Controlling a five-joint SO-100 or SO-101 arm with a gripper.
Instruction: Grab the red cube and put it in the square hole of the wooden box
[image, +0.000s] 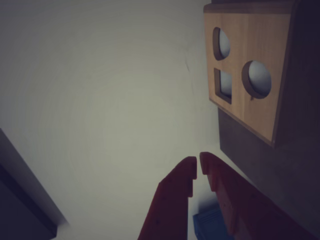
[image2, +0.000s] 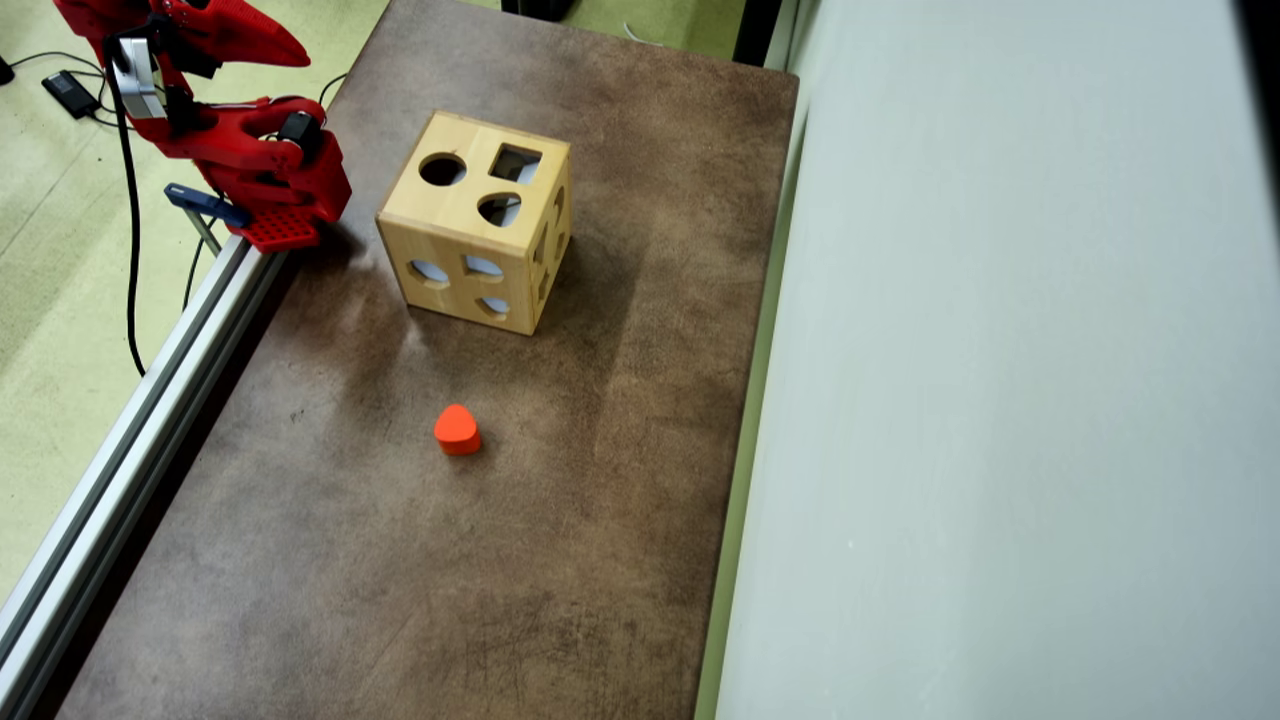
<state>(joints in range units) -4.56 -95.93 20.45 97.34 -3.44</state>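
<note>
On the brown tabletop (image2: 620, 560) we see no red cube; our empty end effector (image: 198, 166), nearly closed, has the wooden box (image: 250, 107) at one o'clock.

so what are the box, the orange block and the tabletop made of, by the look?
Wooden box: pale wood, smooth finish, faint grain showing. Orange block: painted wood or plastic, can't tell; even matte colour, rounded teardrop shape. Tabletop: mottled brown sheet, likely laminate or mat, matte, worn-looking patches.
</note>
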